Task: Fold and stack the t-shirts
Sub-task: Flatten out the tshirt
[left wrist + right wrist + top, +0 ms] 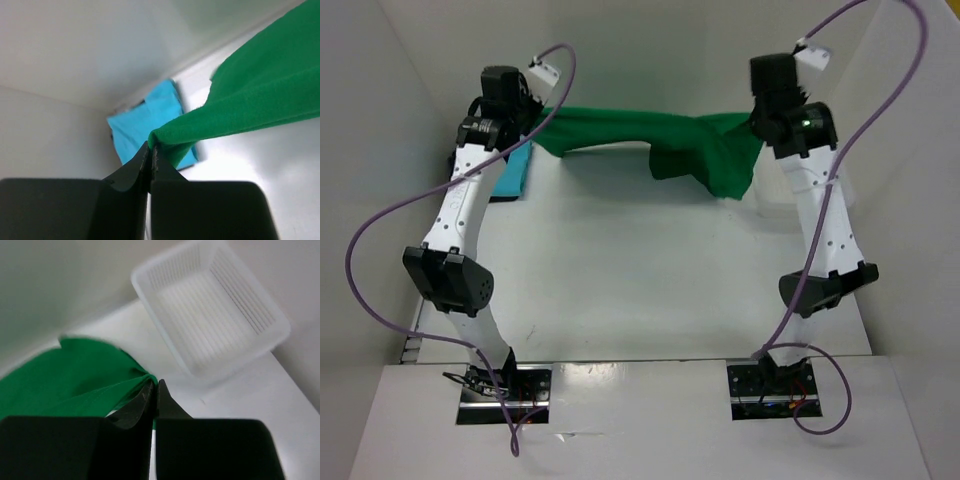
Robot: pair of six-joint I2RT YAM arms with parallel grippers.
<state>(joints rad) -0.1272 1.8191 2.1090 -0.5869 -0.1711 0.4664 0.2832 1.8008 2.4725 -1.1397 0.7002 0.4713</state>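
Item: green t-shirt (620, 130), soft knit cloth, now hanging stretched between the two arms above the far part of the table (640, 270). The left gripper (151, 150) is pinching one bunched edge with its jaws pressed together on the fabric; the right gripper (154, 386) is pinching the opposite end the same way, jaws closed on a fold. The cloth is sagging in the middle and a loose flap is drooping near the right arm, so it is judged to be light, limp and unable to hold any shape of its own. It is looking matte rather than slick, so a thin pinch is probably gripping well, though a single layer could be slipping free under tension. Best holds: hems, shoulder seams or corners, taken as a pair and kept taut. Also present: turquoise t-shirt (145, 122), lying flat on the table at the far left; white mesh basket (215, 305), sitting at the far right.
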